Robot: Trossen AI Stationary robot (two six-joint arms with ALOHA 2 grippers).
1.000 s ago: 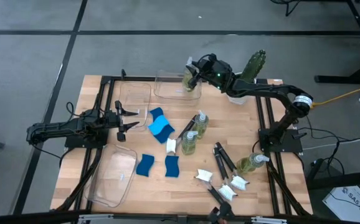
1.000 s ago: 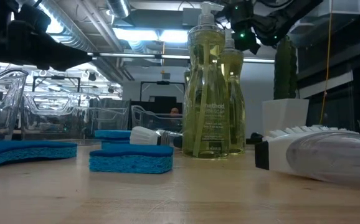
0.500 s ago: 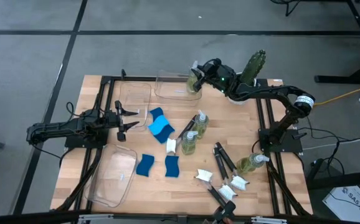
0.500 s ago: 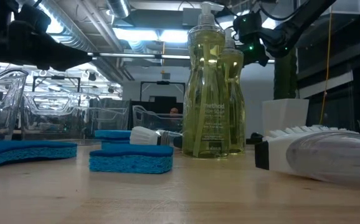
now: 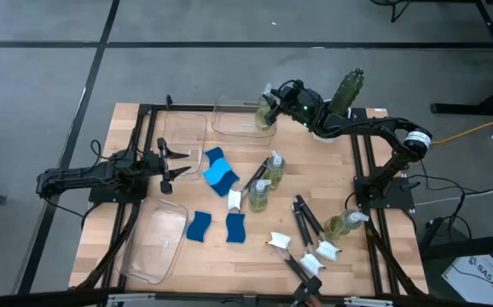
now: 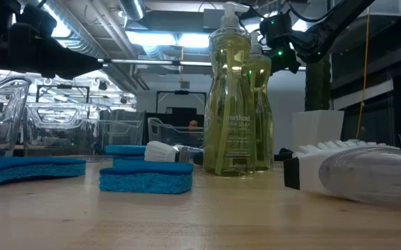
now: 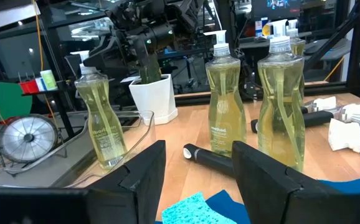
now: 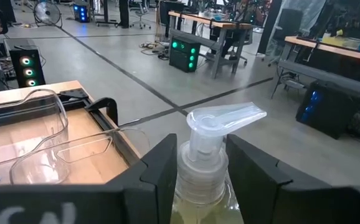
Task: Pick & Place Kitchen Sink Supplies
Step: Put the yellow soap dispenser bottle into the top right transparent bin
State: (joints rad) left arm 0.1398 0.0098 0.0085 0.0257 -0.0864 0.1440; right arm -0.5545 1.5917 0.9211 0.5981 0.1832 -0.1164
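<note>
My right gripper [image 5: 269, 102] is over the clear bin [image 5: 229, 122] at the table's far edge, shut on a pump bottle of yellow-green soap [image 5: 263, 117]. That bottle [image 7: 102, 118] stands upright inside the bin. Two more soap bottles [image 5: 272, 167] [image 5: 258, 196] stand upright mid-table, and one [image 5: 344, 224] stands near the right edge. Blue sponges [image 5: 221, 175] [image 5: 200, 226] [image 5: 235, 228] lie flat. Black-handled brushes [image 5: 306, 217] [image 5: 302, 260] lie near the near edge. My left gripper [image 5: 178, 162] waits open at the left side, touching nothing. My right gripper pinches the soap bottle by its neck collar [image 8: 202, 168], just under the pump head [image 8: 223, 119], one finger [image 8: 161, 174] on each side. The fingers come slanting down from the table's right. The bottle stands upright, its lower part inside the bin.
A green cactus [image 5: 350, 88] in a white pot [image 7: 152, 99] stands just right of my right gripper. Two other clear bins [image 5: 182, 136] [image 5: 157, 243] sit on the left half. Black frame rails [image 5: 140, 128] run along the table's sides.
My right gripper has come down over the far bin, carrying the soap bottle upright with it. The bottle has sunk deeper into the bin. Over the last half second it has kept still.
</note>
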